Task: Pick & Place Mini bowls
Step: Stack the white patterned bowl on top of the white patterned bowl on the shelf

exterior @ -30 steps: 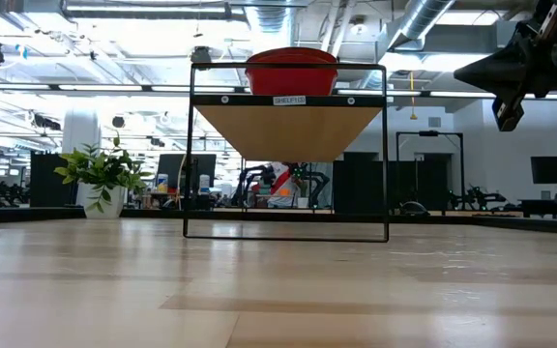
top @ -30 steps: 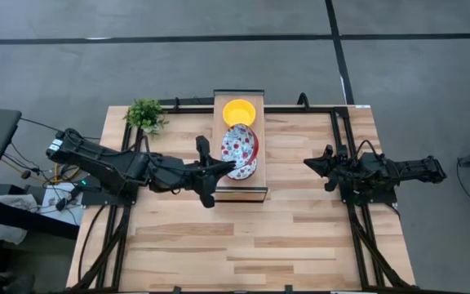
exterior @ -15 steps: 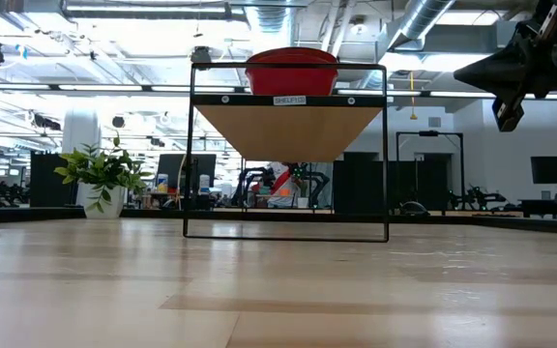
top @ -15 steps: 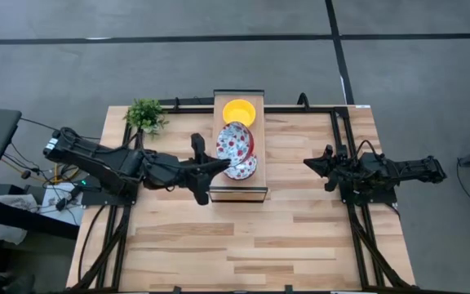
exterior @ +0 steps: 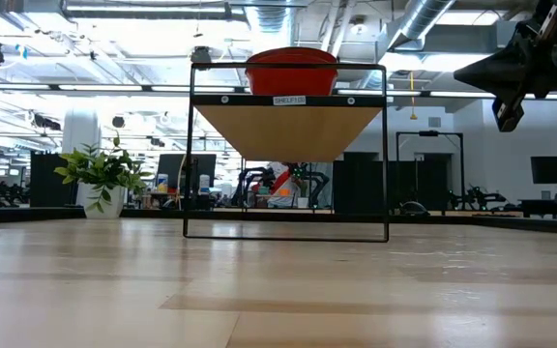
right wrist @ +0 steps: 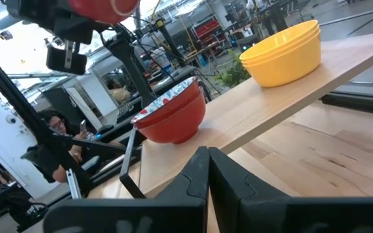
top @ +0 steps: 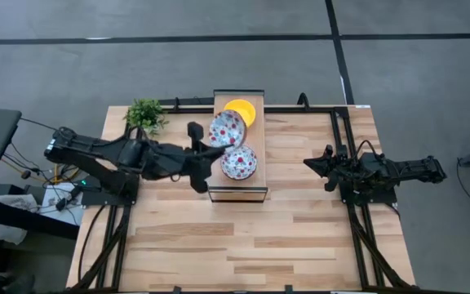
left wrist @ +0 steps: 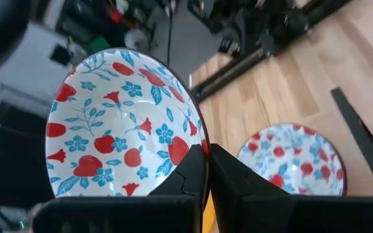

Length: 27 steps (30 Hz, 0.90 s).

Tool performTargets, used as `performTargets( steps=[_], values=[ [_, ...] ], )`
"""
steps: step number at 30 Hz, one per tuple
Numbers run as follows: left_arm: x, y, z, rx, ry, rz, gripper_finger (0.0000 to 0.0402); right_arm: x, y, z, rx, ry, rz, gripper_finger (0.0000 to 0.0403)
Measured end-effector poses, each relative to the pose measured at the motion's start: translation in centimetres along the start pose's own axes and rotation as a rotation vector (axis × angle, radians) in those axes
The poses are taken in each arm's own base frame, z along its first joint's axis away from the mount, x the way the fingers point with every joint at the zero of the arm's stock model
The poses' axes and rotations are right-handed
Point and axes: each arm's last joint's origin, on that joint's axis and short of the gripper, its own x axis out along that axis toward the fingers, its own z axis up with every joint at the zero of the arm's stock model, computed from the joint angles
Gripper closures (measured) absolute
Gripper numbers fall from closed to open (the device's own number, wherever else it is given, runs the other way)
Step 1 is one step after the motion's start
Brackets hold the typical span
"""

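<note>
Left gripper pinches a floral bowl by its rim, lifted above the shelf; white inside with red-and-blue flowers; right gripper, fingers together, waits apart.

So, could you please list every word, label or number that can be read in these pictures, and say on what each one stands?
A small white label on the front edge of the wooden shelf, low view: printed text, too small to read with certainty.
The floral bowl held by the left hand: only a flower pattern, no text.
The yellow bowls: no text.
Nothing else readable.
</note>
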Motion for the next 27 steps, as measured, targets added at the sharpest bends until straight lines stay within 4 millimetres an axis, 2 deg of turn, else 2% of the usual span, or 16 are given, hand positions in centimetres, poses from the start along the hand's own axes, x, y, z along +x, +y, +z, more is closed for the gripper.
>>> performTargets(
  steps=[8,14,19,27],
  values=[
    [1.9,1.0,1.3,-0.035,0.065,-0.165,0.0393,0.0,0.0,0.0,0.000,0.000,0.000,0.0403],
    [4.2,2.0,1.0,-0.021,0.238,-0.223,0.0393,0.0,0.0,0.0,0.000,0.000,0.000,0.0403],
    [6.0,1.7,0.6,-0.046,0.313,-0.334,0.0393,0.0,0.0,0.0,0.000,0.000,-0.001,0.0403],
    [6.7,1.6,0.5,-0.037,0.341,-0.367,0.0393,0.0,0.0,0.0,0.000,0.000,0.000,0.0403]
  ],
)
